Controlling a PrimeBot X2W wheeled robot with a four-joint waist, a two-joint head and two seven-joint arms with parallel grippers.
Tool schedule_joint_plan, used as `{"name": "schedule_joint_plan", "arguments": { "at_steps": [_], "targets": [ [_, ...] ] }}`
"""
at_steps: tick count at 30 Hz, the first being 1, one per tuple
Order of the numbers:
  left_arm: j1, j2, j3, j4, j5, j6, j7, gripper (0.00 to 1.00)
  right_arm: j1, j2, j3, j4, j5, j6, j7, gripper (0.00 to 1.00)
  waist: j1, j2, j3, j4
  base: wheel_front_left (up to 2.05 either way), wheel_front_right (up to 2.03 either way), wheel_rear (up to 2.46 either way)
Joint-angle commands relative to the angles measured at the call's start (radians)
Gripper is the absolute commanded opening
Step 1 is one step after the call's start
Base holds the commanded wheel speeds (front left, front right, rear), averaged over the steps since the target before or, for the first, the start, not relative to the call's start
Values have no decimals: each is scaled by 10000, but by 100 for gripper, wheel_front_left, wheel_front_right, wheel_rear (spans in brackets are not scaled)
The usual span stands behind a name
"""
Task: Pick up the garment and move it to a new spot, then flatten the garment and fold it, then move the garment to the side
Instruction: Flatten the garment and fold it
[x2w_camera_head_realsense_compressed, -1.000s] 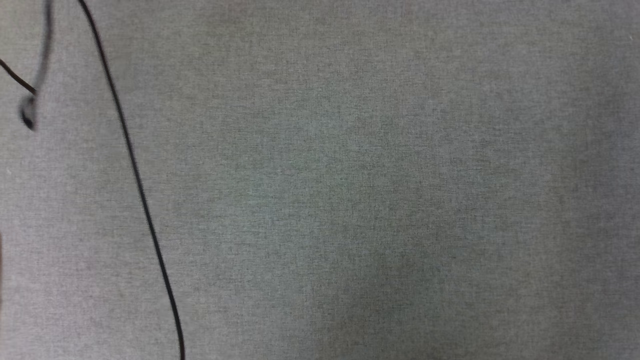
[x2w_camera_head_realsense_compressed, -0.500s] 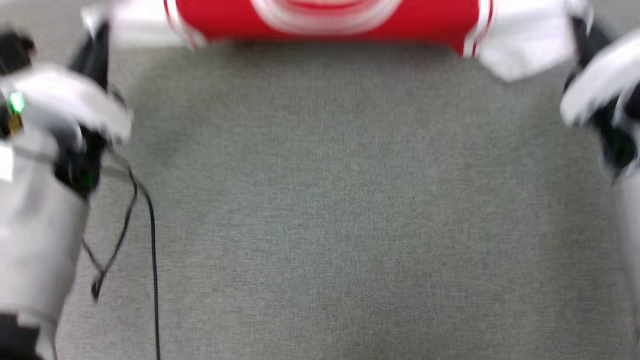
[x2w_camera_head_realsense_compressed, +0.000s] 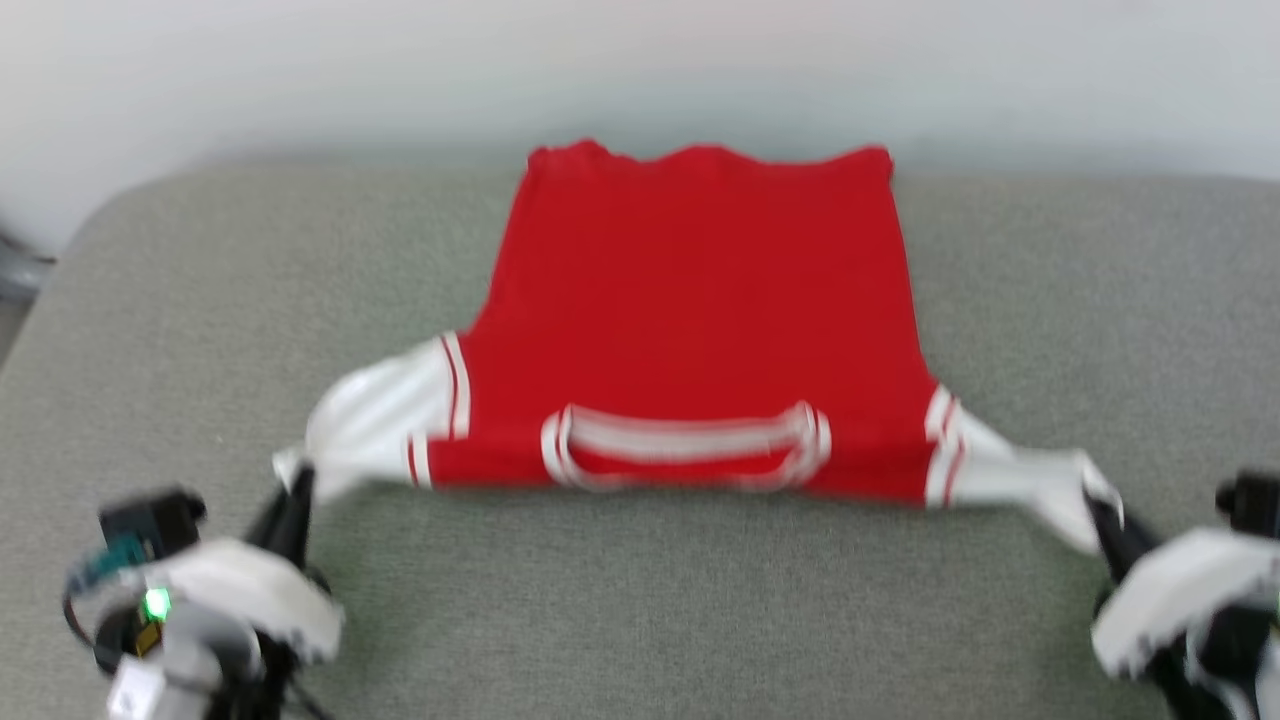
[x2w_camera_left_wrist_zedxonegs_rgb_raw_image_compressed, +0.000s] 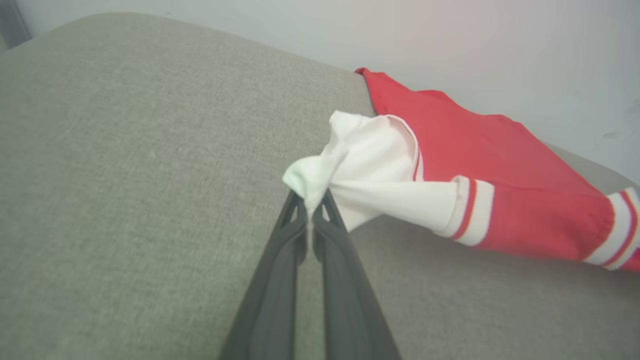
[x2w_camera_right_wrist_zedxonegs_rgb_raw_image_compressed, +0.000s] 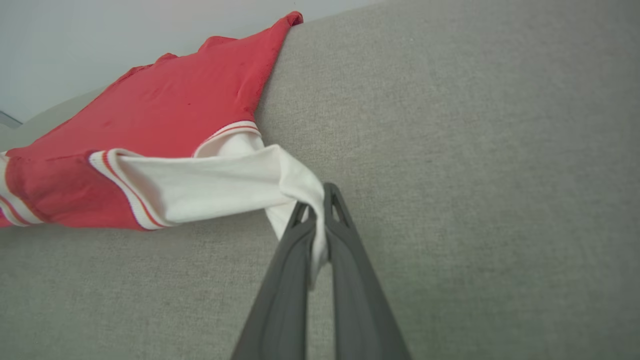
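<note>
Red garment (x2w_camera_head_realsense_compressed: 700, 300) on grey fabric surface (x2w_camera_head_realsense_compressed: 650, 620), stretched between both grippers: left gripper (x2w_camera_left_wrist_zedxonegs_rgb_raw_image_compressed: 310, 200) pinched shut on one white sleeve tip, right gripper (x2w_camera_right_wrist_zedxonegs_rgb_raw_image_compressed: 317, 200) pinched shut on the other.

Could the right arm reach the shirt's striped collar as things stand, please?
Probably not freely: the right gripper is shut on the garment's white sleeve; otherwise the way across the grey surface to the collar looks free.

Garment (x2w_camera_head_realsense_compressed: 700, 300): soft matt cloth, smooth, lightly creased. Padded surface (x2w_camera_head_realsense_compressed: 700, 600): grey woven fabric, matt, slightly coarse.
</note>
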Motion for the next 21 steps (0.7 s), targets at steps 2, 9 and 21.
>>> {"name": "schedule_joint_plan", "arguments": {
  "at_steps": [2, 9, 21],
  "targets": [
    [1072, 217, 6, -602, 1, 400, -59, 0, 1226, 262, -466, -616, -164, -24, 258, 0, 3, -1, -670, 151, 0, 0, 0],
    [3440, 503, -32, -2605, -148, 1567, 212, 0, 3758, 1008, -1125, -1994, -435, -23, 993, 0, 3, -1, -1311, 303, 0, 0, 0],
    [4566, 694, -267, -5205, 47, 2596, 593, 0, 4105, 1362, -775, -2973, -428, -17, 441, 100, 3, -1, -1025, 379, 0, 0, 0]
  ]
}}
